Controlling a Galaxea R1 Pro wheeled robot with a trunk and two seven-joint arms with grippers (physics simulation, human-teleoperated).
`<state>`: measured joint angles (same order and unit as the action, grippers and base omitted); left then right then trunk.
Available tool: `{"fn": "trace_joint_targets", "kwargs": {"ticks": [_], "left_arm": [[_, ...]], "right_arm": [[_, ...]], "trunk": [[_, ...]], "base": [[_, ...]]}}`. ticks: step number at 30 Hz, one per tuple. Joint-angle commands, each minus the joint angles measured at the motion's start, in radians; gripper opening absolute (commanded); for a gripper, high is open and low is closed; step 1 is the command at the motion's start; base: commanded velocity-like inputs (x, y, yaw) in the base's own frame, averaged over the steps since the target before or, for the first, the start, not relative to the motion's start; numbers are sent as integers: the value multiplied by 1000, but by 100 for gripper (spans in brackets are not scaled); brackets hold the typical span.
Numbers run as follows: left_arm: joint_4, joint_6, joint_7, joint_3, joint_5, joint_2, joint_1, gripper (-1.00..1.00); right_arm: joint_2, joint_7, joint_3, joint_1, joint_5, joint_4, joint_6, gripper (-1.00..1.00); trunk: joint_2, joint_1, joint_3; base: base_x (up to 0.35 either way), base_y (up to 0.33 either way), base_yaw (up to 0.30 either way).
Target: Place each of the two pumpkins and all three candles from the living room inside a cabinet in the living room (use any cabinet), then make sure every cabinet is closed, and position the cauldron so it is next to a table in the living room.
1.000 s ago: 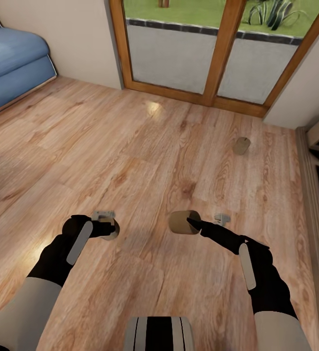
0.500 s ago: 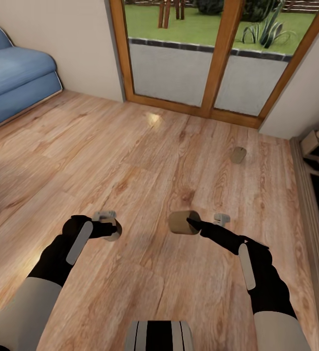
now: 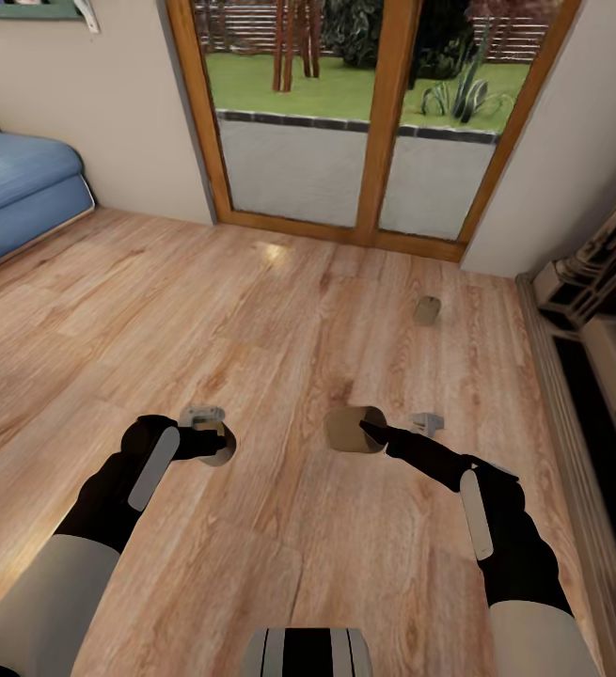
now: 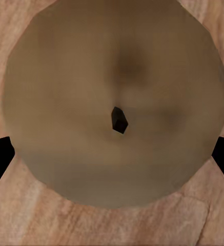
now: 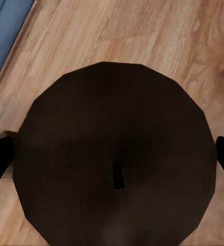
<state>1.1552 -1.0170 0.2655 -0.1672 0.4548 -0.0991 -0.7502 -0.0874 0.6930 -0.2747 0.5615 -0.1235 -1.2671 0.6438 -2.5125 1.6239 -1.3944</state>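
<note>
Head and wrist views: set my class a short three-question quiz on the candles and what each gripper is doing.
1. True or false: the left gripper is shut on a candle.
2. How many candles show in the head view?
A. one
B. two
C. three
3. Fill in: the candle not in a gripper lies on the ______.

Key
1. True. The candle sits between the fingertips at the edges of the left wrist view.
2. C. One in the left gripper, one in the right gripper, its candle side-on, and a loose candle near the glass doors.
3. Wooden floor.
</note>
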Motion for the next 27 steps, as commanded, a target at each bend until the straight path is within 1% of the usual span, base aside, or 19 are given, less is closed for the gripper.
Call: {"fn": "trace_joint_targets", "kwargs": {"ticks": [1, 3, 7, 27], "left_arm": [[0, 0, 0, 0, 1, 0, 0, -100], [0, 0, 0, 0, 1, 0, 0, -100], [0, 0, 0, 0, 2, 0, 0, -100], [0, 0, 0, 0, 1, 1, 0, -100]], "right_arm": [[0, 0, 0, 0, 0, 0, 0, -100], [0, 0, 0, 0, 0, 0, 0, -100], [0, 0, 0, 0, -1, 0, 0, -100], [0, 2, 0, 0, -1, 9, 0, -100]], "trunk": [[0, 0, 5], [1, -1, 14], [2, -3, 30], [6, -12, 107]], "base": [[0, 0, -268], [0, 0, -185], [0, 0, -54], [0, 0, -2]]}}
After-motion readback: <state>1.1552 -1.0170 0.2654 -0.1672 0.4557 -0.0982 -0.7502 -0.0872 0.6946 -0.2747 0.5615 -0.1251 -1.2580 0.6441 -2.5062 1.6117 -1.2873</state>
